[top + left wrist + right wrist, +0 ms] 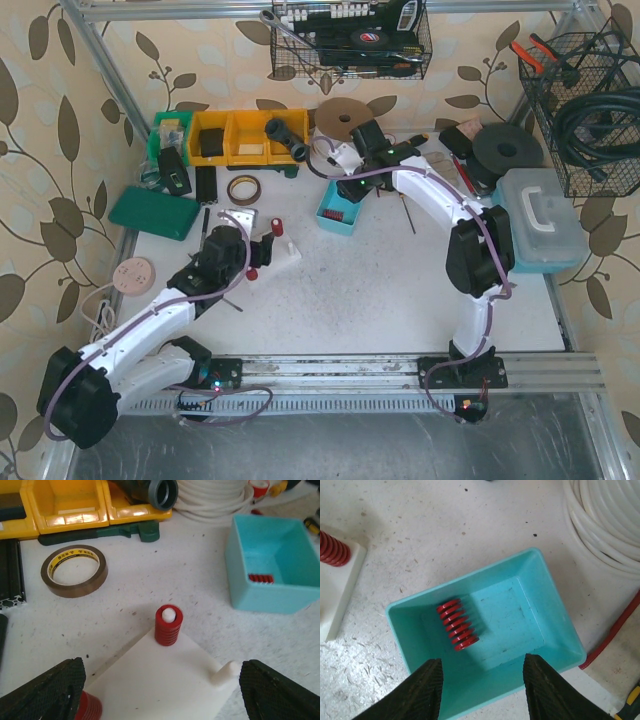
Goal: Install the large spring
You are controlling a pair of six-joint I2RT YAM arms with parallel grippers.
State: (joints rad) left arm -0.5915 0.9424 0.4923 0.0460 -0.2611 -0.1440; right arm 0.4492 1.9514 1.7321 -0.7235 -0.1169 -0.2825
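Well, your speckled white table sits between leaf-print walls. Left gripper gapes above the plate, right gripper above the bin.

Workshop bench: yellow parts bins, wire basket (wrench inside), tape roll, coiled hose

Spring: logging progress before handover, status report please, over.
Left gripper open over plate, empty. Right gripper open above bin, empty. Spring lies in bin, ungripped; one peg bare. Nothing in the way.
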